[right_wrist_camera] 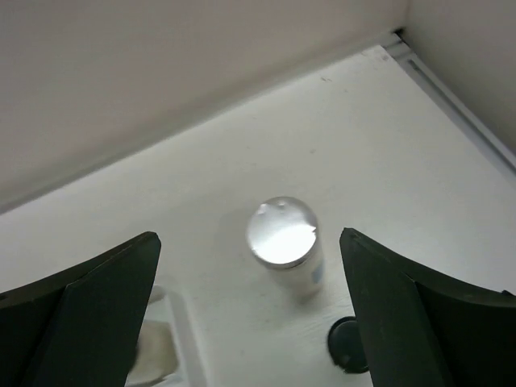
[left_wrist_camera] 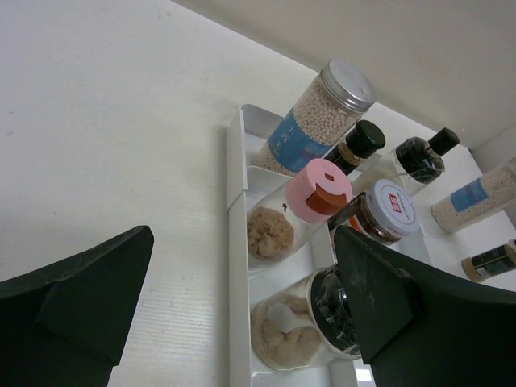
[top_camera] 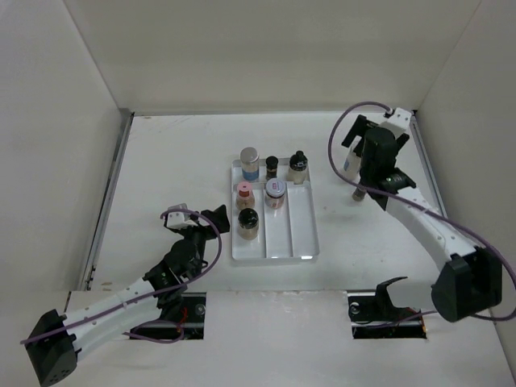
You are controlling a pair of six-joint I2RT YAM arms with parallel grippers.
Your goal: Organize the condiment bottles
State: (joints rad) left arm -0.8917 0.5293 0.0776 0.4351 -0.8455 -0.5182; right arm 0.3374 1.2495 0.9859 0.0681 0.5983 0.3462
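Note:
A white divided tray (top_camera: 284, 234) holds several condiment bottles: a grey-capped blue-labelled jar (top_camera: 249, 164), two dark-capped bottles (top_camera: 272, 167) (top_camera: 298, 167), a pink-lidded jar (top_camera: 243, 196), a white-lidded jar (top_camera: 275, 193) and a dark-lidded jar (top_camera: 247, 223). My left gripper (top_camera: 216, 222) is open and empty at the tray's left wall, close to the dark-lidded jar (left_wrist_camera: 302, 322). My right gripper (top_camera: 364, 171) is open above a grey-capped blue-labelled bottle (right_wrist_camera: 282, 235) that stands on the table right of the tray. A small dark-capped bottle (top_camera: 358, 195) stands beside it.
The tray's near halves of its lanes are bare. White walls close the table at the back and right; the right wall's base (right_wrist_camera: 451, 89) is near the right gripper. A metal strip (top_camera: 109, 193) runs along the left side.

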